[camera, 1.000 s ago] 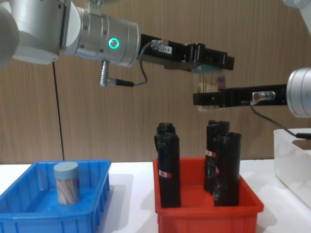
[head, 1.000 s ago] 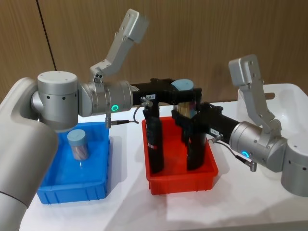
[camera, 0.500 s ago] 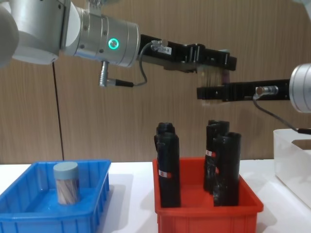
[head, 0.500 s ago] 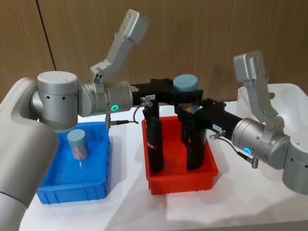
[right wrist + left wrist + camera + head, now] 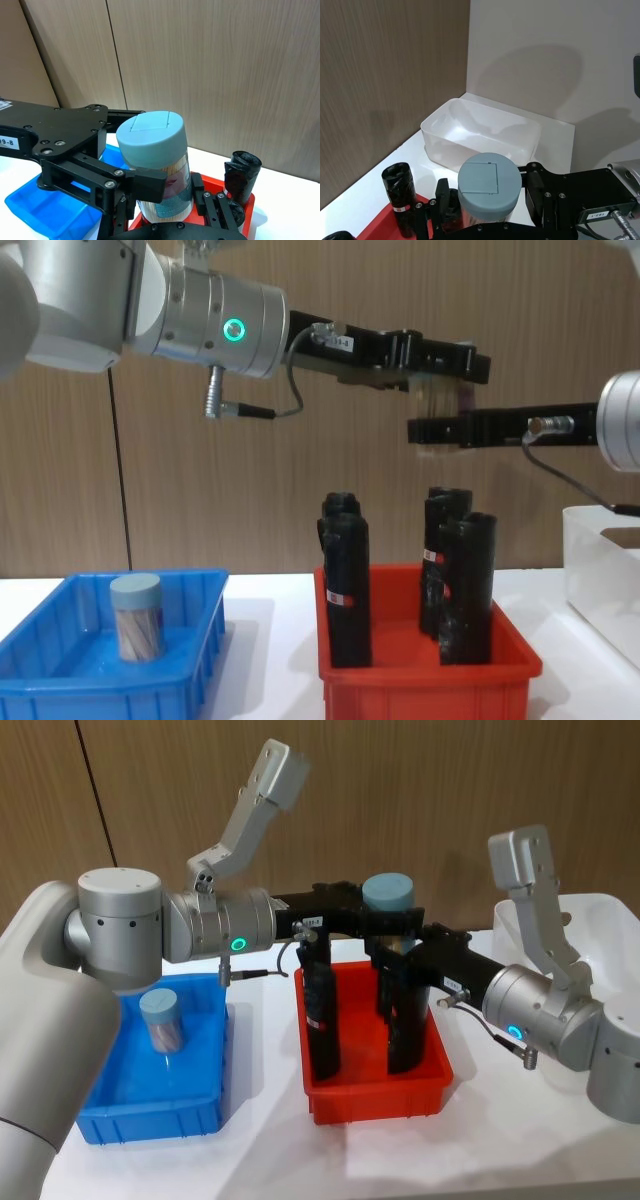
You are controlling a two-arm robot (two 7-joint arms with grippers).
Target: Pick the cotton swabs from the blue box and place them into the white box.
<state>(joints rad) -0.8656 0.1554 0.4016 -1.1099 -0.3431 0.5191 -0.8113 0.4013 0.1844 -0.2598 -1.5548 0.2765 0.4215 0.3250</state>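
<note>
Cotton swabs tub (image 5: 388, 892), head view: held above the red bin (image 5: 378, 1105), body masked by left gripper (image 5: 388, 924) and right gripper (image 5: 393, 958). Left wrist: lid hides the body; white box (image 5: 445, 147) beyond. Right wrist: the right gripper's fingers (image 5: 147, 184) clamp it. Chest: second tub (image 5: 136, 618) stands in blue box (image 5: 60, 690).

Two clear cylindrical cotton-swab tubs with pale blue-grey lids (image 5: 163, 1020) (image 5: 388, 892). Four tall black wrapped rolls (image 5: 347, 585), as best countable. One shallow bright blue plastic bin (image 5: 150, 1115), one red plastic bin (image 5: 380, 1100), one translucent white plastic bin (image 5: 600, 570).
</note>
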